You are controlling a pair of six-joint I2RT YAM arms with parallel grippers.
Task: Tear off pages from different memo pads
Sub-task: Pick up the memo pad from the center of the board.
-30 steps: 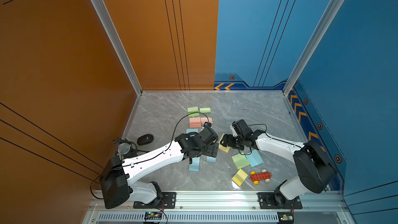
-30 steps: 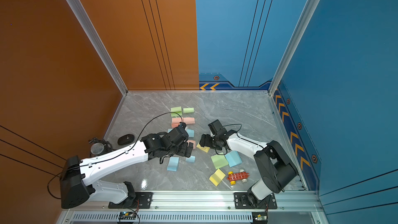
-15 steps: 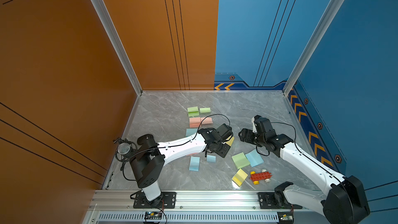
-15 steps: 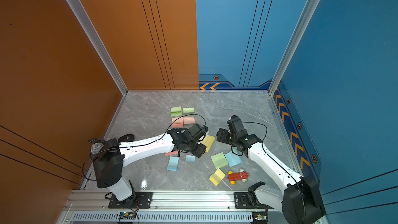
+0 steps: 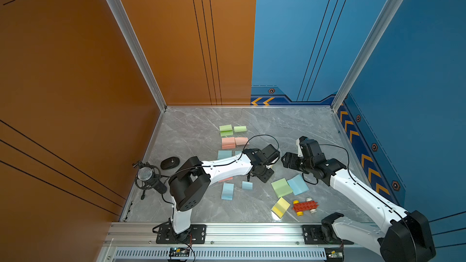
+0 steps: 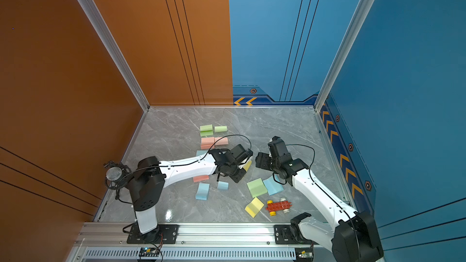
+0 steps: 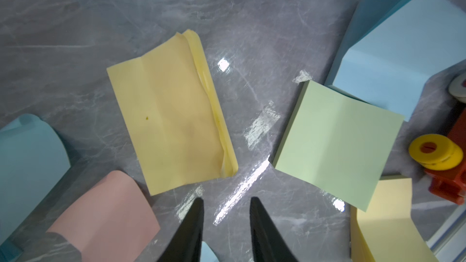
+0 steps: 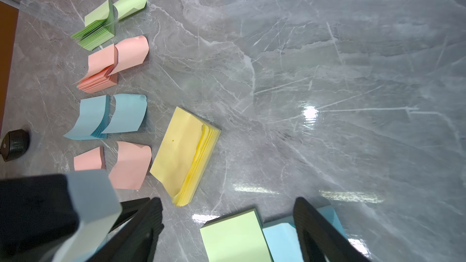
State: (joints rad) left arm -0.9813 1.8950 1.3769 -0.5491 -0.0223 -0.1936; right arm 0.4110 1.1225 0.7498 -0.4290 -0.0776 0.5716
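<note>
A yellow memo pad point(image 7: 171, 117) with ruffled top sheets lies on the grey floor just ahead of my left gripper point(image 7: 227, 199). That gripper's jaws stand a narrow gap apart, with only floor between them. In a top view the pad point(image 6: 247, 165) peeks out beside the left gripper point(image 6: 237, 175). My right gripper point(image 8: 228, 200) hovers wide open and empty to the pad's right point(image 8: 181, 147). Green point(image 5: 225, 130), pink point(image 5: 228, 142) and blue point(image 5: 224, 154) memo pads sit behind, each with a curled loose page beside it, such as the green page point(image 5: 239, 129).
A green pad point(image 5: 281, 187), a blue pad point(image 5: 297, 184) and a yellow pad point(image 5: 280, 207) lie front right by a red toy car point(image 5: 305, 205). Loose blue pages point(image 5: 227, 191) lie under the left arm. A microphone point(image 5: 145, 173) and a black oval object sit at the left wall.
The left gripper's jaws have narrowed from wide open, catching nothing. The right gripper has drawn back to the right, away from the yellow pad, and stayed wide open.
</note>
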